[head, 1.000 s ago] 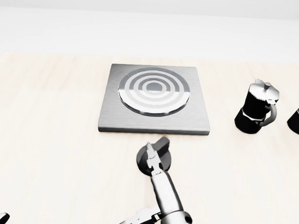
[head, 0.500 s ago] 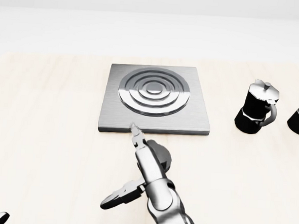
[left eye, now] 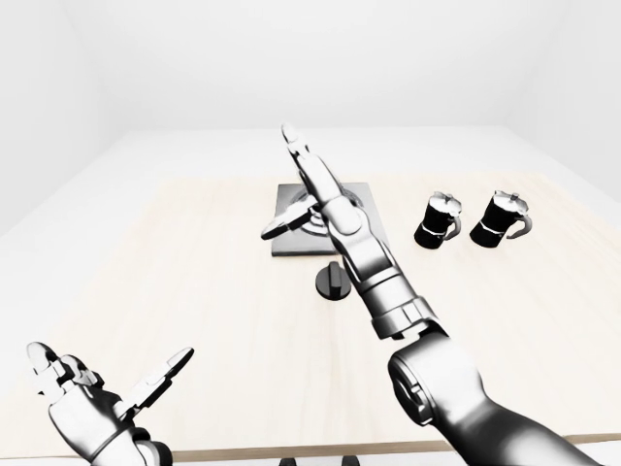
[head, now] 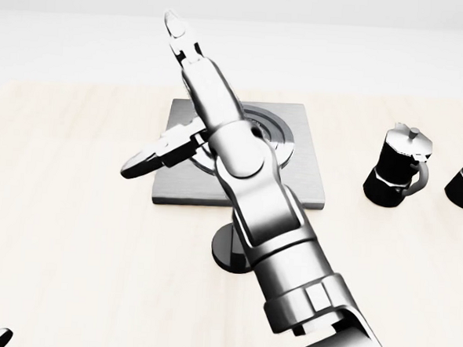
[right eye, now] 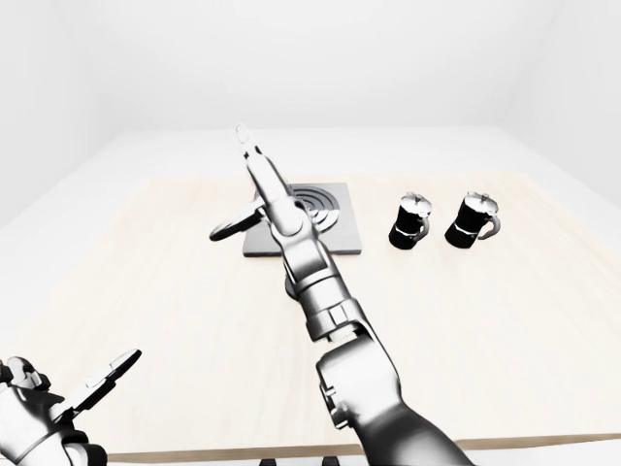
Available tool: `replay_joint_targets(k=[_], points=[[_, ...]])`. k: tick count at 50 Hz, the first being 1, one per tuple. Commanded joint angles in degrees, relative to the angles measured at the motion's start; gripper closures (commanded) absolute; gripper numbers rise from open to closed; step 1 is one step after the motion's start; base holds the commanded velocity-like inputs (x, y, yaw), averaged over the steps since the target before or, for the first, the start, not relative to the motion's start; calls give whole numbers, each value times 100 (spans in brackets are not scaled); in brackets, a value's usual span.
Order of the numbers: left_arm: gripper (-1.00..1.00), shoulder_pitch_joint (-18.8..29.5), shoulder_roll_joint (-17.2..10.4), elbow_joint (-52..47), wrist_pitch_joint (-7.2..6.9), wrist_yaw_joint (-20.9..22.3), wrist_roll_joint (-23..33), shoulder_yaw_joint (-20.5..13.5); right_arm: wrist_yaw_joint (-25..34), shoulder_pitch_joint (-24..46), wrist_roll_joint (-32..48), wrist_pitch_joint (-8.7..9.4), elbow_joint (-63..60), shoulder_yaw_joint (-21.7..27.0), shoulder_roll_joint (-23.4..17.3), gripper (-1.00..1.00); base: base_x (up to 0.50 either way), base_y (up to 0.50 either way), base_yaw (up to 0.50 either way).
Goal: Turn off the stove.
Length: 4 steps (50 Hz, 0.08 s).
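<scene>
Across the pale wooden tabletop [left eye: 194, 282] bare surface runs wide toward 9 o'clock of the stove and toward 6 o'clock of the knob in the left-eye view; its near edge shows along the bottom of that view and its far edge stands just beyond the stove at 12 o'clock, against white floor and walls.

Next in size, the right arm [head: 275, 239] rises from the bottom of the head view, slanting toward 11 o'clock and crossing over the stove. The right hand [head: 191, 84] hangs above the stove with fingers spread, one long finger [head: 177, 27] aimed to 11 o'clock past the plate's far edge and the thumb [head: 150, 159] splayed to 8 o'clock; it holds nothing and touches nothing.

Square and grey, the stove [head: 303, 158] lies flat with its sides parallel to the table edges, its ringed burner [head: 277, 137] partly hidden by the arm. At 6 o'clock of the stove, just apart from its near edge, sits the black knob [left eye: 335, 282]; the arm covers only its right part in the head view, and its handle's direction cannot be told.

At 3 o'clock of the stove, well apart, stand two black moka pots [left eye: 439, 219] and [left eye: 502, 218], handles to the right.

At the lower left of the left-eye view the left hand [left eye: 92, 408] hovers by the near table edge, fingers spread, empty.
</scene>
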State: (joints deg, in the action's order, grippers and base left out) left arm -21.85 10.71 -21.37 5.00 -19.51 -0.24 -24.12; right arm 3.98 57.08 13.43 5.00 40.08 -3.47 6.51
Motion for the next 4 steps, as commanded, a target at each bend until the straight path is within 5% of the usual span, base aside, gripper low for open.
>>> replay_joint_targets(k=[1,4], points=[[-100,0,4,57,0,16,8,-7,653,-796,561,0,-4283,-588,387,-100,0,0,0],[-100,-15,13,33,0,16,32,6,934,-1271,847,0,-5429,-796,510,-100,0,0,0]])
